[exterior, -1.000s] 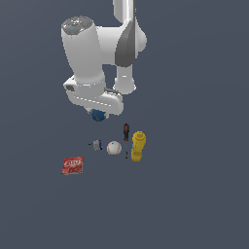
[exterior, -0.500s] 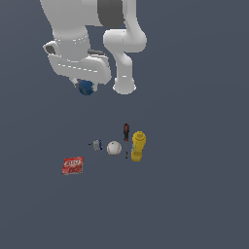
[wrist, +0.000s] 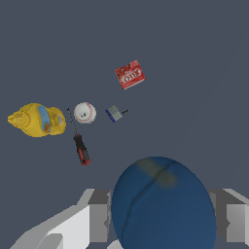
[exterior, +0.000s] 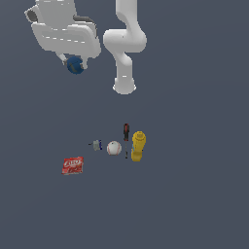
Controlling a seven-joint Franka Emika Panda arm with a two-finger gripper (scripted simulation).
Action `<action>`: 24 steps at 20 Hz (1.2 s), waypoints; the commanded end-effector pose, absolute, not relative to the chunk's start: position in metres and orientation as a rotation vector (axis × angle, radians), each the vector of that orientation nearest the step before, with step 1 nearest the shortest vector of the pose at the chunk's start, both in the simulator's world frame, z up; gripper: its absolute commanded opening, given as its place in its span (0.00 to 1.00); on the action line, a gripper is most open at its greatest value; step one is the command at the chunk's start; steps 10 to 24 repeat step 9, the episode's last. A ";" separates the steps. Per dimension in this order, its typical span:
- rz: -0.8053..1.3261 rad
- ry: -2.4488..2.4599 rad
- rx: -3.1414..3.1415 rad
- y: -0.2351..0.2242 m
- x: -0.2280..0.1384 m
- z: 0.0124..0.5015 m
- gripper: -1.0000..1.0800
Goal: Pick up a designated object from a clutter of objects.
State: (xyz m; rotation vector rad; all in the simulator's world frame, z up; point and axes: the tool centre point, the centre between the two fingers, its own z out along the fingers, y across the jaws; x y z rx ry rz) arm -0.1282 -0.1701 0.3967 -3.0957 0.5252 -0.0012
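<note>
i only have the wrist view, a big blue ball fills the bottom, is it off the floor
Observer: Yes. In the exterior view the blue ball hangs in the gripper, well clear of the floor.
Operator: anything else come up with it
Observer: No. The baseball, yellow bottle, screwdriver and red packet all lie on the floor.
Operator: where is the arm base
Observer: The base stands beyond the clutter, to the exterior view's right of the ball.

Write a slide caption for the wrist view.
The hand grips the dark blue ball high above the yellow bottle, baseball, screwdriver and red packet.
</note>
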 end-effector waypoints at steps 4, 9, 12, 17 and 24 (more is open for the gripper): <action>0.000 0.524 -3.097 -0.178 -0.137 0.416 0.00; 0.000 0.523 -3.098 -0.180 -0.138 0.420 0.00; 0.000 0.523 -3.098 -0.180 -0.138 0.420 0.00; 0.000 0.523 -3.098 -0.180 -0.138 0.420 0.00; 0.000 0.523 -3.098 -0.180 -0.138 0.420 0.00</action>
